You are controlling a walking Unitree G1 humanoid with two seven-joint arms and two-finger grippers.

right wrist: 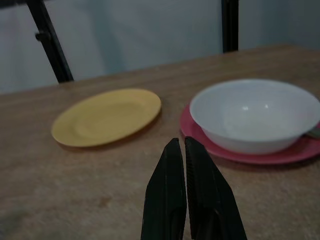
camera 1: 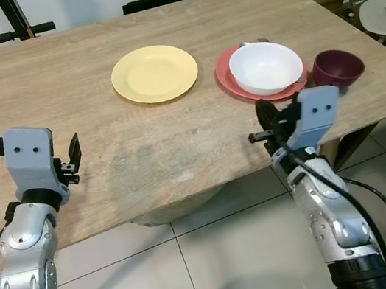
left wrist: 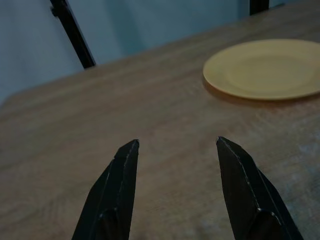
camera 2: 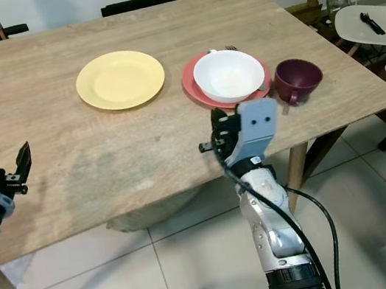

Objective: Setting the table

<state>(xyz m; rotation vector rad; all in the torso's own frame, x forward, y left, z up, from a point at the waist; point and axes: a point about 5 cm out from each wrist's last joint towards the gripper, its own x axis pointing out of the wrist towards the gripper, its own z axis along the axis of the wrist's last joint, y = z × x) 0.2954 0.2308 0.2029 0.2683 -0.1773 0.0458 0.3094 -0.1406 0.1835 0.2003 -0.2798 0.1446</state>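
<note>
While both silver arms hover at the near edge, the scene reads as follows.

Worktop: pale wood-grain worktop point(camera 1: 89, 65), matte, rectangular with a rounded far right corner, standing on glossy light floor tiles point(camera 1: 219, 252).

Yellow plate: round, shallow, smooth yellow plate point(camera 1: 154, 73) lying flat near the middle of the worktop, well apart from both pincers.

Red plate: round coral-red plate point(camera 1: 226, 77) just right of the yellow plate, close but apart from it.

White bowl: glossy white bowl point(camera 1: 266, 66), wide and round, sitting on the red plate and covering most of it; the tip of a piece of cutlery point(camera 2: 230, 48) peeks out behind it, too small to identify.

Maroon cup: small, deep, dark maroon cup point(camera 1: 337, 67) just right of the red plate, near the worktop's right edge.

Left pincer: left pincer point(left wrist: 175, 150) above the left near part of the worktop, its two tapered black fingers spread wide, nothing between them.

Right pincer: right pincer point(right wrist: 181, 150) near the front edge, before the red plate; black fingers pressed together, holding nothing.

Background: black metal stands point(camera 1: 19, 25) beyond the far edge; a white chair point(camera 1: 383, 13) to the right.
</note>
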